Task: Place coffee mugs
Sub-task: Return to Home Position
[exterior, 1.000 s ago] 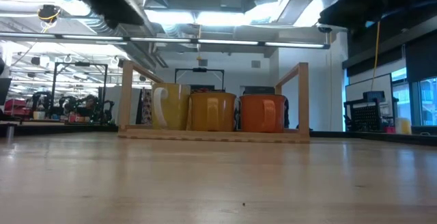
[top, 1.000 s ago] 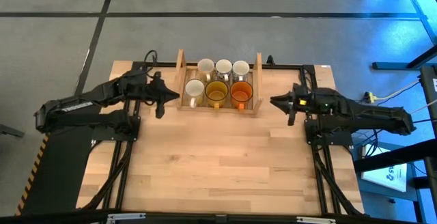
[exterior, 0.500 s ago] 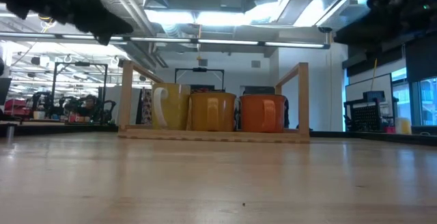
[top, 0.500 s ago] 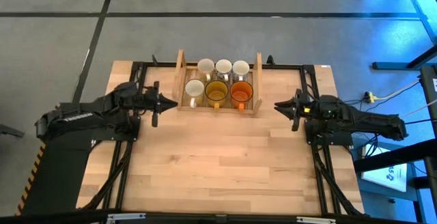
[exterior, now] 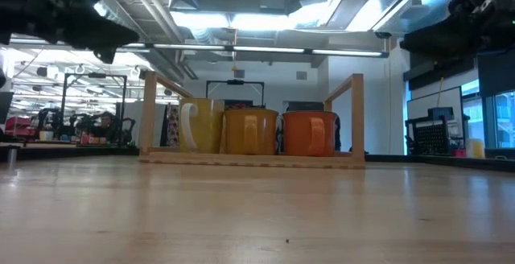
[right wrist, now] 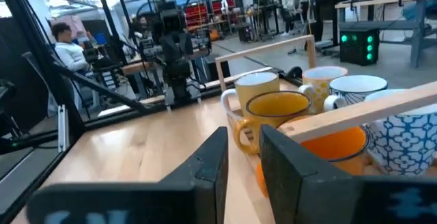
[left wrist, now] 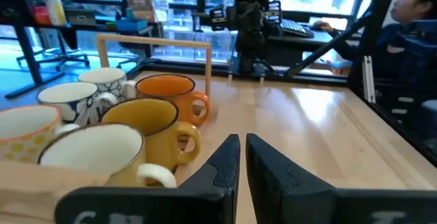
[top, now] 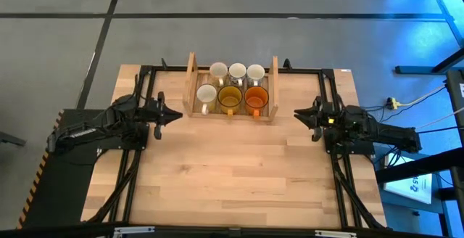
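Note:
The wooden slatted rack (top: 193,85) stands at the table's far edge. Six mugs stand upright on its base in two rows. The back row holds three white mugs (top: 237,70). The front row holds a white mug (top: 206,93), the amber mug (top: 230,96) and the orange mug (top: 256,97). My left gripper (top: 177,115) hovers shut just left of the rack, pointing at it (left wrist: 242,157). My right gripper (top: 297,113) hovers partly open just right of the rack (right wrist: 244,157). Both are empty and above the table.
The bare wooden table (top: 232,173) stretches from the rack to the near edge. The rack's two upright end frames (exterior: 356,115) stand taller than the mugs. A person (left wrist: 416,19) sits beyond the table's right side, and another person (right wrist: 65,39) beyond its left side.
Both grippers have drawn back from the rack: the left toward the table's left and near edges, the right toward the right edge. Both arms have folded back over their bases. The mugs and the rack have stayed where they were.

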